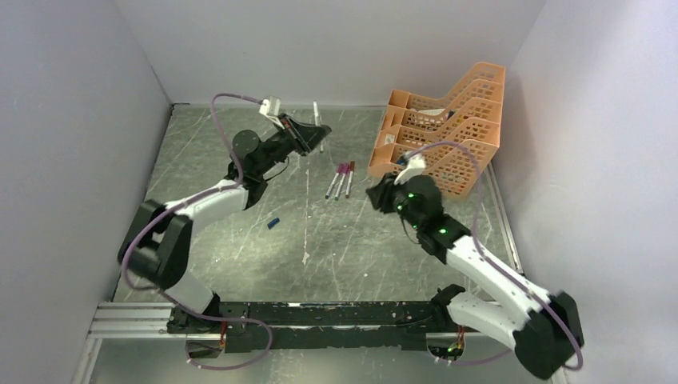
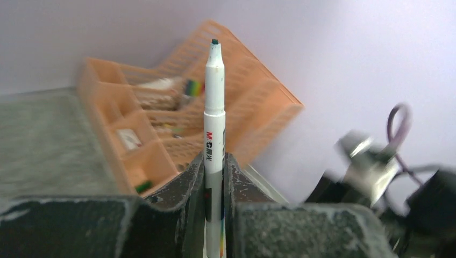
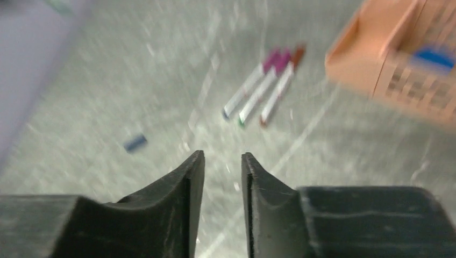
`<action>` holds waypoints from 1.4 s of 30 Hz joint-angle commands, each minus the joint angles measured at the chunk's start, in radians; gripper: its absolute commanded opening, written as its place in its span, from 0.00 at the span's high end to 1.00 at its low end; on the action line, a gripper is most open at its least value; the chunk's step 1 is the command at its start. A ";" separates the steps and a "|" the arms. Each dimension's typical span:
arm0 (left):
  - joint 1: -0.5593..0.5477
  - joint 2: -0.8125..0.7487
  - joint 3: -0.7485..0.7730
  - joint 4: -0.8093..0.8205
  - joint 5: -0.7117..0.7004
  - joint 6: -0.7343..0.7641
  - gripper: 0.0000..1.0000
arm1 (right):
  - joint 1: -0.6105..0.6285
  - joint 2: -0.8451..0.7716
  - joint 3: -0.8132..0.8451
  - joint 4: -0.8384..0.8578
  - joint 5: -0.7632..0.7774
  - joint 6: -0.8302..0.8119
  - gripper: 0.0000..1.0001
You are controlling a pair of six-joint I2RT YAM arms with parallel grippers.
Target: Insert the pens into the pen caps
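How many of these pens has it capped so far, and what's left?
Three pens look capped, lying on the table. The left gripper holds the fourth pen, uncapped. The blue cap lies loose, and the right gripper is empty.

White pens, two magenta caps, a red-brown cap, a blue cap, an orange mesh tray.

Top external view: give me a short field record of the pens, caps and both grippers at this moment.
left gripper: shut on uncapped pen, tip exposed
right gripper: slightly open, empty, above the table
capped pens: three side by side on the table; two magenta caps, one red-brown
blue cap: loose on the table, apart from the pens
orange tray: far right, by the wall
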 commanded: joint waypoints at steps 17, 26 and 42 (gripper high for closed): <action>0.075 -0.424 -0.147 -0.615 -0.491 0.342 0.93 | 0.426 1.019 0.511 0.119 -0.033 -0.132 0.44; 0.095 -0.548 -0.036 -0.948 -0.717 0.332 0.93 | 0.485 1.181 0.653 0.136 -0.007 -0.149 0.39; 0.095 -0.562 -0.045 -0.992 -0.666 0.349 0.93 | 0.508 1.263 0.673 0.164 0.018 -0.156 0.56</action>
